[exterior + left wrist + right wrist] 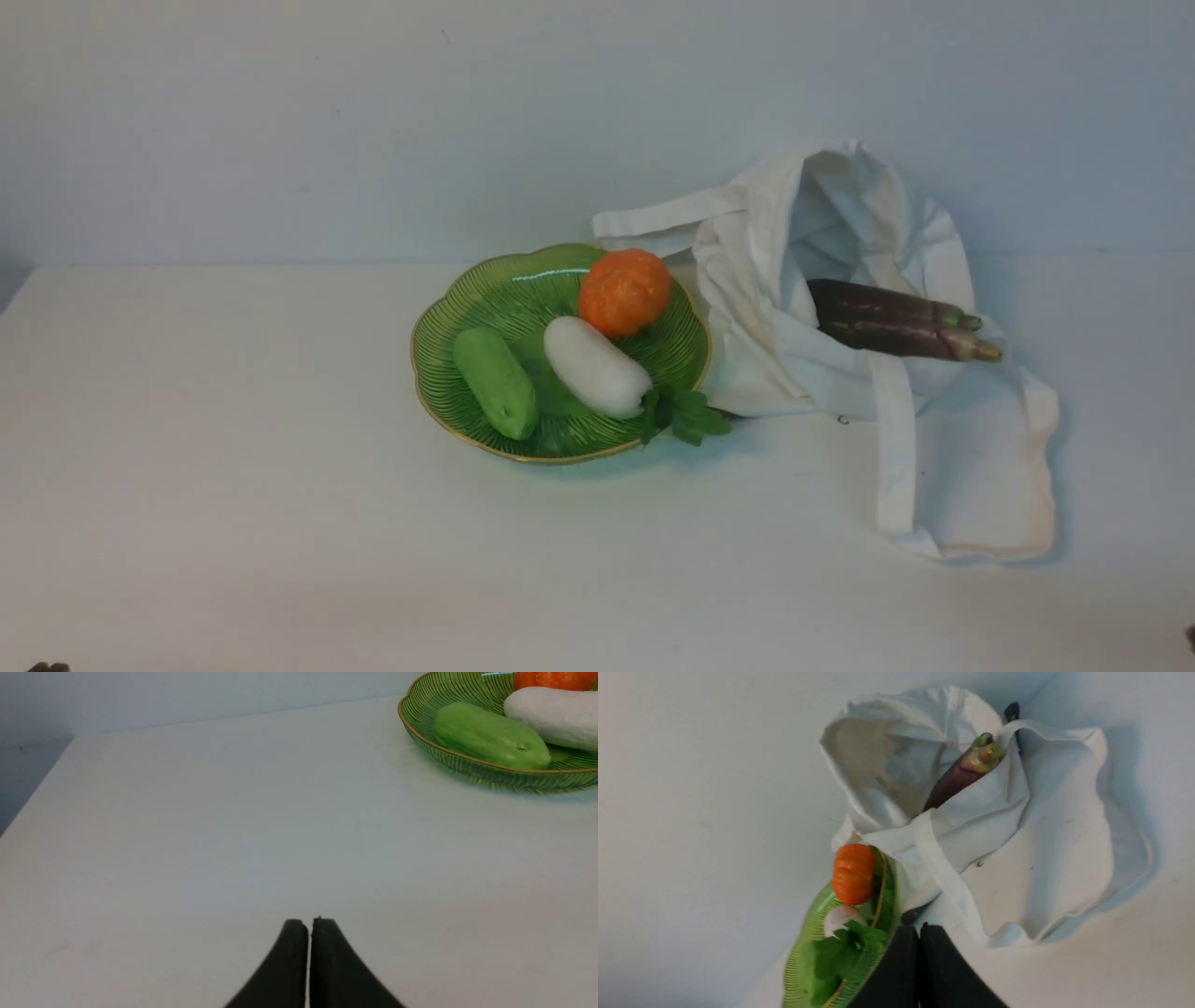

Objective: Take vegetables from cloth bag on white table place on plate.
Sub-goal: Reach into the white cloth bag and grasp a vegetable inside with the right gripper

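The two eggplants (892, 319) are seen lying together in the slumped-open cloth bag (980, 467) beside the plate (467, 308) on the desk (233, 485), stems exposed, likely for easy reach, while the left claw (309, 926) and right claw (919, 933) are held clenched, empty.

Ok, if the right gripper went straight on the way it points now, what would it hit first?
Probably the bag, at its strap just ahead of the shut fingers; the plate lies just aside. Height is unclear.
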Tool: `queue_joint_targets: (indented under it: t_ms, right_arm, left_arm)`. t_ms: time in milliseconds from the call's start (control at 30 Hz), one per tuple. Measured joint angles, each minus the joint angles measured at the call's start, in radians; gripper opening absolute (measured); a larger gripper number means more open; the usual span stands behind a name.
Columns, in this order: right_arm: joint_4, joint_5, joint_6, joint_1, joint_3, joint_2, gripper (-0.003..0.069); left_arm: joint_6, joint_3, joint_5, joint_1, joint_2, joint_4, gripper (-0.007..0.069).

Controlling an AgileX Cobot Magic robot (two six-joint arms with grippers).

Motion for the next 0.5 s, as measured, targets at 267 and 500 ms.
queue_joint_targets:
  t_ms: [267, 500]
  right_arm:
    - [0.086, -0.041, -0.074, 0.000, -0.019, 0.000, -0.0015]
    - [-0.028, -0.046, -0.381, 0.000, -0.239, 0.045, -0.0015]
  left_arm:
    - [0.000, 0.000, 0.000, 0.000, 0.000, 0.000, -0.0005]
    - [0.000, 0.000, 0.000, 0.000, 0.000, 0.000, -0.0005]
